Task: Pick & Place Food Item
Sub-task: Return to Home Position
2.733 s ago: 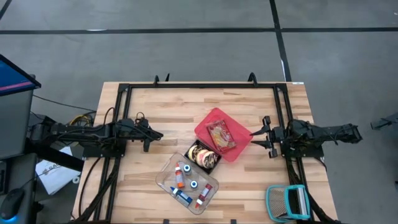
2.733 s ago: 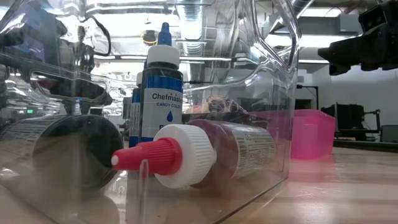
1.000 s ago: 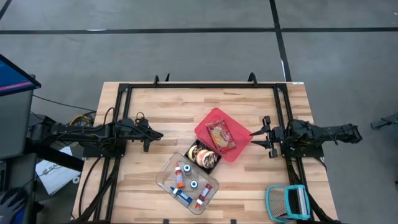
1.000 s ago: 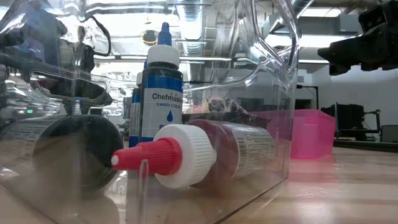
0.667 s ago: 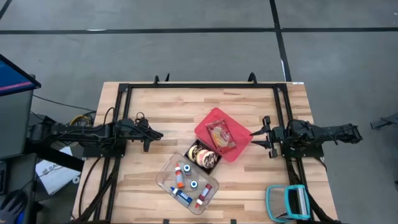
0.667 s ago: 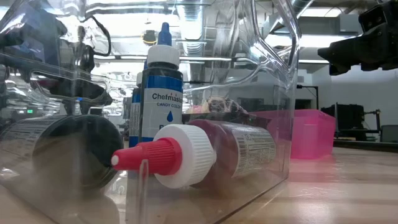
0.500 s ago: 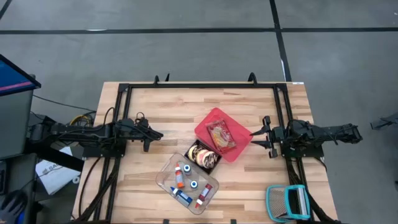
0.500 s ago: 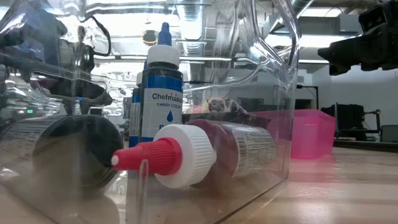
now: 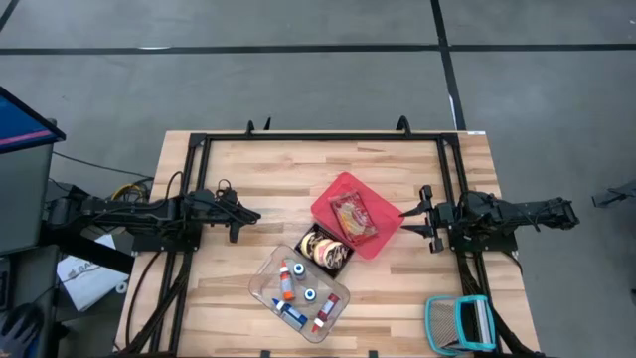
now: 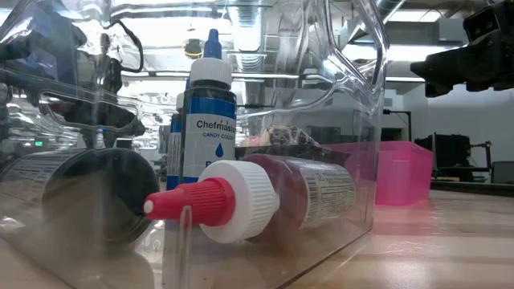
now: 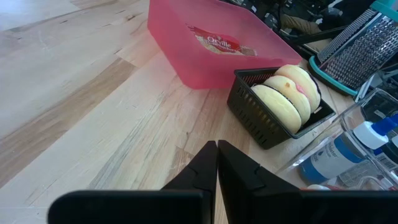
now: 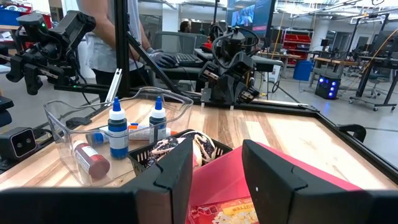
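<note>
Your left hand (image 9: 248, 214) sits pinched closed and empty over the left of the tabletop (image 9: 258, 169). Your right hand (image 9: 409, 219), fingers apart and holding nothing, hangs at the right, just beside the pink bin (image 9: 326, 204). The popcorn bag (image 9: 354, 217) lies inside that bin. Nearer, the transparent bin (image 9: 260, 282) holds the food coloring bottles (image 9: 287, 281), and the black basket (image 9: 347, 262) of pastries sits between the two bins. No food item lies loose, so I judge the sorting done and only parking the arms left.

Left gripper (image 9: 255, 215) jaws closed, right gripper (image 9: 405, 221) jaws apart, facing each other
</note>
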